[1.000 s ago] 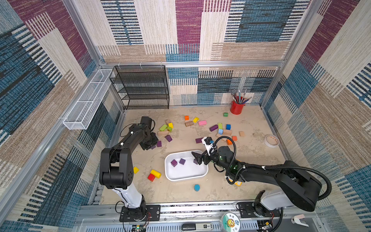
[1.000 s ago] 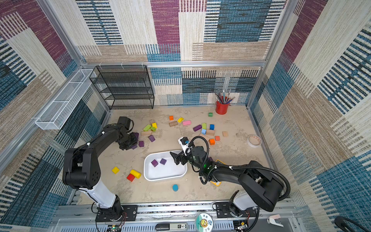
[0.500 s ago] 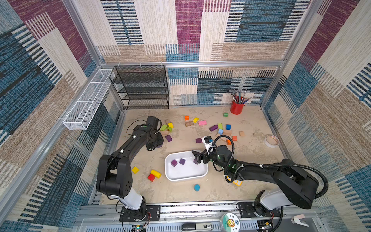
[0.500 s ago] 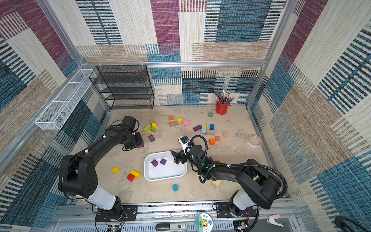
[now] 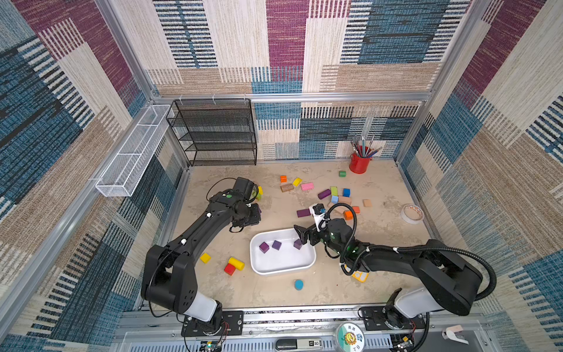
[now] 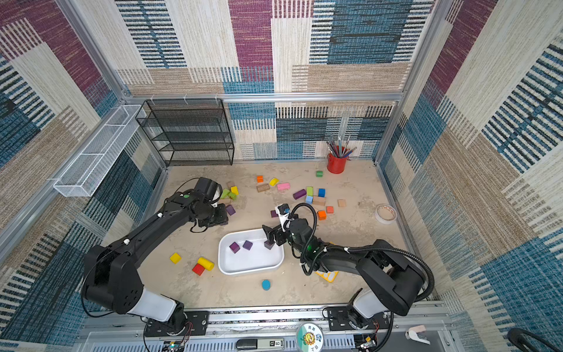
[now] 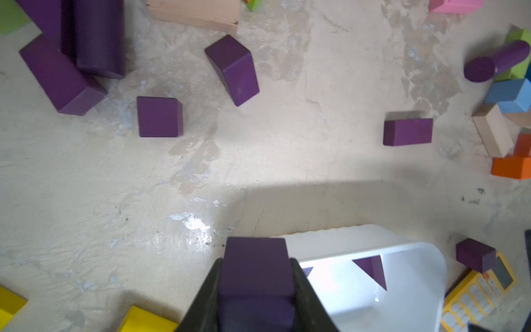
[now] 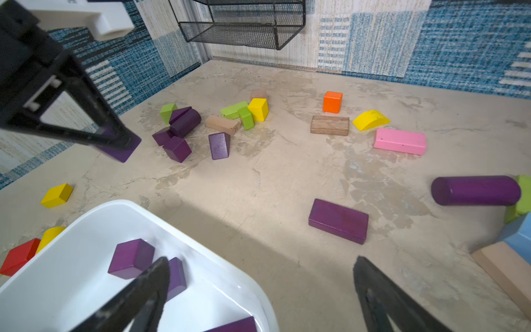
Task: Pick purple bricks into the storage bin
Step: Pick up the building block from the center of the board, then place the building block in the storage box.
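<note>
Left tool [image 7: 255,263]: pinching a purple brick [image 7: 254,284] between both fingers, with the brick filling the gap. In the right wrist view the same brick hangs from the fingertips, apparently off the tabletop [image 8: 287,178].
Right tool [image 8: 261,261]: fingers spread wide and holding nothing. One finger is over the far corner of the storage bin [image 8: 71,273], the other over bare tabletop just beside it.
Storage bin: a white tub lying flat on the tabletop between the two arms. The left tool is near its far left side, not over it.
Bricks in bin: three purple pieces in a top view, two cubes [image 5: 263,247] close together and a third [image 5: 298,243] below the right tool.
Loose purple bricks: a cluster [image 8: 178,135] beside green blocks. A wedge [image 8: 219,145], a flat bar [image 8: 338,220] and a cylinder [image 8: 475,190] are all on the tabletop outside the bin.
</note>
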`<state>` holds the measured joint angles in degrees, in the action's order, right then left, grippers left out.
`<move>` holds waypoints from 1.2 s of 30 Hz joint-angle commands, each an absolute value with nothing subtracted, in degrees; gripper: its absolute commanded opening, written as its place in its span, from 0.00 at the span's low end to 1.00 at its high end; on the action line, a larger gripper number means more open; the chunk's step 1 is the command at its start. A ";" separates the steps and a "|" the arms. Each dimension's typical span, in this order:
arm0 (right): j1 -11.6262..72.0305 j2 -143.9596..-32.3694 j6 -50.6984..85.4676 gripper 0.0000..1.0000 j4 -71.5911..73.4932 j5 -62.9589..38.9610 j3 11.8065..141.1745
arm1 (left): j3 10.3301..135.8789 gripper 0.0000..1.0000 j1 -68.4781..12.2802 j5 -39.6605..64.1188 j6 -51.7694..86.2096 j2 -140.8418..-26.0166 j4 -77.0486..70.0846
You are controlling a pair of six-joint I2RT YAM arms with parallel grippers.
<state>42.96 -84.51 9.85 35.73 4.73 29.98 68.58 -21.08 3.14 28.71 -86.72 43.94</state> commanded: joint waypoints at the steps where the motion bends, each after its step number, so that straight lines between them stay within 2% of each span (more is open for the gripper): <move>1: 41.64 -83.72 12.74 1.00 36.43 4.50 29.45 | 68.07 0.27 -23.23 2.37 26.46 -85.66 44.32; 18: 37.40 -81.87 17.57 0.99 36.39 4.88 27.42 | 63.43 0.27 -35.45 3.71 28.80 -86.08 37.41; 28: 36.90 -81.66 18.19 1.00 36.30 5.18 27.16 | 64.64 0.27 -41.76 2.90 29.71 -92.28 35.03; 36: 36.66 -81.74 18.29 1.00 36.30 5.07 27.16 | 65.21 0.26 -43.06 3.69 30.06 -96.95 33.78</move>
